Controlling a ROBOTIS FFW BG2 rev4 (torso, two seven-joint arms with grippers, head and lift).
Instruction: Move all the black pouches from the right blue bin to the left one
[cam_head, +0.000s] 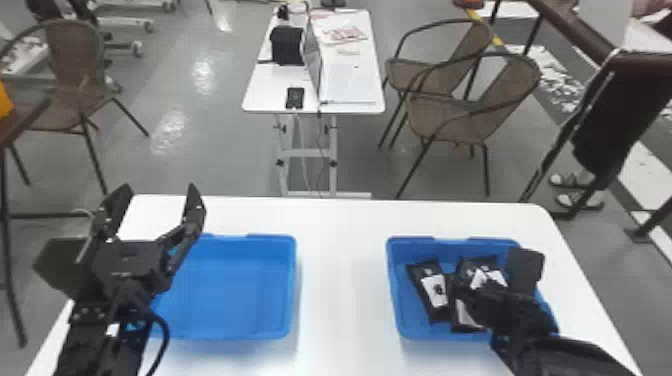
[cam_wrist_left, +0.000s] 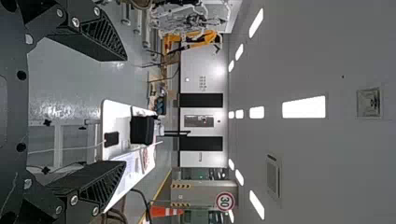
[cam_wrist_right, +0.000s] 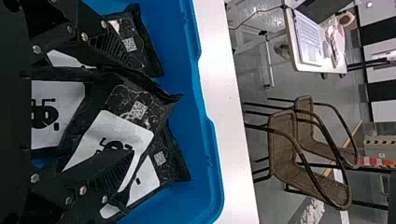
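Observation:
My left gripper (cam_head: 157, 194) stands open above the far left part of the left blue bin (cam_head: 240, 287), which has no pouches in the part that shows. In the left wrist view, nothing is between the fingers of the left gripper (cam_wrist_left: 125, 111). Low over the right blue bin (cam_head: 397, 300) is my right gripper (cam_head: 491, 277). Several black pouches with white labels lie there, one black pouch (cam_head: 431, 290) leaning at the bin's left side. In the right wrist view, the right gripper (cam_wrist_right: 131, 109) has its fingers apart, with an overlapping black pouch (cam_wrist_right: 133, 105) between and beneath them.
Both bins stand on a white table (cam_head: 345, 280), with a gap between them. Beyond it are a second white table (cam_head: 350, 90) carrying a black box and a phone, and wicker chairs (cam_head: 455, 120) to the right.

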